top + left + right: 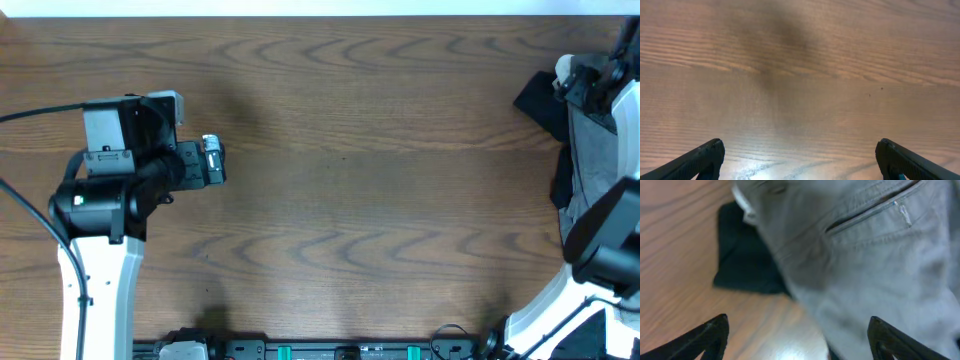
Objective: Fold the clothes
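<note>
The grey-olive shorts (875, 265) lie at the table's right edge, with a stitched pocket slit showing in the right wrist view; in the overhead view (598, 160) my right arm partly covers them. My right gripper (799, 332) is open and empty, hovering just above the shorts' left edge where cloth meets wood. My left gripper (800, 152) is open and empty over bare wood on the left side of the table, far from the shorts. Its arm (150, 165) points right.
A black garment (745, 265) lies partly under the shorts, sticking out at their left; it also shows in the overhead view (538, 100). A bit of white cloth (742, 202) shows at the shorts' top. The wooden table (360, 180) spans the view.
</note>
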Tool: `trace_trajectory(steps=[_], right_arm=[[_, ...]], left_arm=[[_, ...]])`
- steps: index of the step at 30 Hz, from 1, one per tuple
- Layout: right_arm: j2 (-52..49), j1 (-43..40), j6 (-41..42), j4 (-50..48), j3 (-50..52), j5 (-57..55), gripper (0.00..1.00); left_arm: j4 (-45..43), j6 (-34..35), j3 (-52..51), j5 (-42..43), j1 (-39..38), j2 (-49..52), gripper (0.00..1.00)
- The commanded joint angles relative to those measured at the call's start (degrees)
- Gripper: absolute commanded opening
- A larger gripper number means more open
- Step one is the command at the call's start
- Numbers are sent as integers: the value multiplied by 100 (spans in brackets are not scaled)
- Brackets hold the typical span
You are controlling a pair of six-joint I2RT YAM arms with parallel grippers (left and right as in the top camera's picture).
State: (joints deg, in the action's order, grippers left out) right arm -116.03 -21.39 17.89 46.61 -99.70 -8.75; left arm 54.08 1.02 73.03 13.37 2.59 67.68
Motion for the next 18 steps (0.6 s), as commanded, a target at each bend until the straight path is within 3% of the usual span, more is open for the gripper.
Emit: trace_trajectory(steps=[1,5,8,10,12,13,18], right_arm=[[-264,-70,205,-251,-166,63,85],[-505,-48,249,-487,-166,48,77],[-675,-39,315,-509,-166,-37,62],[-778,-39,330,-507,-166,-46,45],[-782,-35,330,-498,-166,-35,14],[-730,-33,330,-483,-170,46,5],[4,44,-72,-531,-181,1346,1]], left_arm=[[39,-96,101,79,22,59,98],[72,-96,101,76,22,70,98],[94,-96,101,79,22,68,98],[111,-96,101,76,22,66,98],[118,-96,103,76,22,55,98],[118,-96,103,74,22,42,98],[92,-101,107,26,22,-96,98]])
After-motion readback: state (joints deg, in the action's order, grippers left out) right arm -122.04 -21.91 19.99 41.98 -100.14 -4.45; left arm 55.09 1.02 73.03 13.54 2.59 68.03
